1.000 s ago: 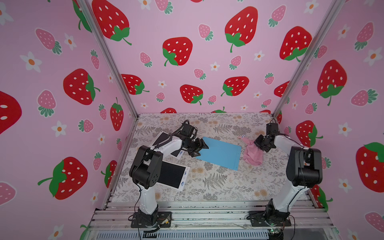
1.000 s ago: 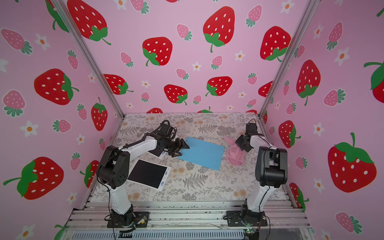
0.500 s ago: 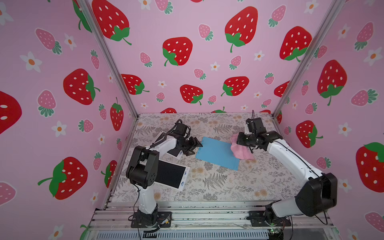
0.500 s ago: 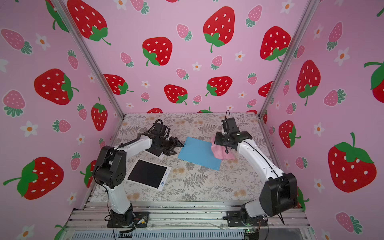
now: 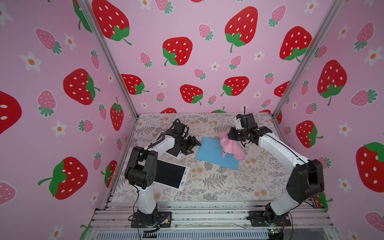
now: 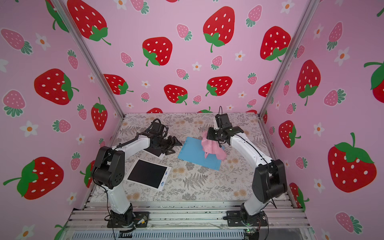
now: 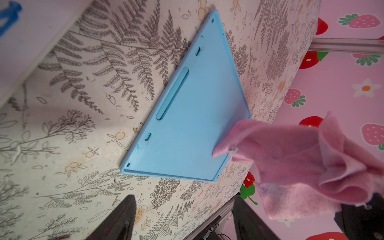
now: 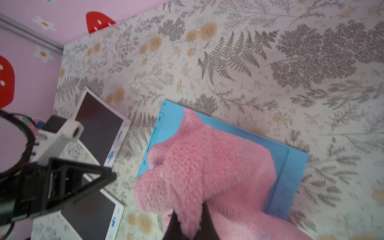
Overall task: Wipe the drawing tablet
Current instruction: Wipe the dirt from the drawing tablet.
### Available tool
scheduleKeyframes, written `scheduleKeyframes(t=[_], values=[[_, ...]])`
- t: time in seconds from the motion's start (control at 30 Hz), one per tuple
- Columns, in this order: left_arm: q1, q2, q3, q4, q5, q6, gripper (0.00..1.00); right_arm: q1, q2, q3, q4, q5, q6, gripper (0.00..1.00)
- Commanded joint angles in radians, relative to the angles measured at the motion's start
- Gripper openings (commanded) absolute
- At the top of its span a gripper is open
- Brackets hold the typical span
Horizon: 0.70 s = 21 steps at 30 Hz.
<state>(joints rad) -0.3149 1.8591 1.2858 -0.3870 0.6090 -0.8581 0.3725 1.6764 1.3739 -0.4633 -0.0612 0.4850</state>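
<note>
Blue tablet [image 5: 216,152] flat — long axis diagonal; pink cloth [image 5: 229,145] atop

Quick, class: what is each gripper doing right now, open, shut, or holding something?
Left gripper: open, holding nothing, beside the blue tablet.
Right gripper: shut on the pink cloth, which hangs over the tablet.

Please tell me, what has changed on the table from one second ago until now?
The right pincer, shut on the fluffy pink cloth, carried it from the table beside the flat blue drawing tablet onto the tablet. The open left pincer drew back slightly from the tablet's edge. The blue tablet and the white-framed black-screen tablet stayed in place.
</note>
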Motion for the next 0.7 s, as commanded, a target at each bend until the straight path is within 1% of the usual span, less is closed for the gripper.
scheduleKeyframes(t=[0.0,0.1,0.23,0.33,0.37,0.5,0.53,0.57,0.6,0.63,0.67], values=[[0.002,-0.034,-0.021,-0.005,0.000,0.009,0.73,-0.054,0.074,0.007,0.063,-0.041,-0.015,0.00],[0.004,-0.040,-0.041,0.008,0.001,0.001,0.73,-0.048,0.106,-0.036,0.122,-0.034,-0.081,0.00],[0.006,-0.040,-0.042,0.004,0.000,0.005,0.73,-0.032,0.079,-0.142,0.273,0.055,-0.147,0.00],[0.005,-0.033,-0.036,-0.001,-0.001,0.010,0.73,-0.023,0.075,-0.193,0.366,0.113,-0.176,0.07],[0.005,-0.030,-0.034,-0.004,-0.002,0.011,0.73,-0.019,0.084,-0.203,0.389,0.123,-0.182,0.11],[0.005,-0.020,-0.027,-0.009,-0.004,0.014,0.73,0.022,0.149,-0.178,0.397,0.177,-0.183,0.39],[0.007,-0.018,-0.025,-0.012,-0.005,0.015,0.73,0.031,0.163,-0.171,0.400,0.193,-0.173,0.45],[0.007,-0.016,-0.022,-0.015,-0.008,0.017,0.73,0.035,0.179,-0.166,0.408,0.204,-0.155,0.49],[0.010,-0.012,-0.019,-0.016,-0.008,0.018,0.73,0.036,0.190,-0.163,0.418,0.215,-0.132,0.51],[0.014,-0.008,-0.015,-0.018,-0.009,0.019,0.73,0.038,0.202,-0.161,0.424,0.224,-0.110,0.56],[0.017,-0.002,-0.009,-0.020,-0.009,0.020,0.73,0.038,0.215,-0.159,0.433,0.232,-0.087,0.59]])
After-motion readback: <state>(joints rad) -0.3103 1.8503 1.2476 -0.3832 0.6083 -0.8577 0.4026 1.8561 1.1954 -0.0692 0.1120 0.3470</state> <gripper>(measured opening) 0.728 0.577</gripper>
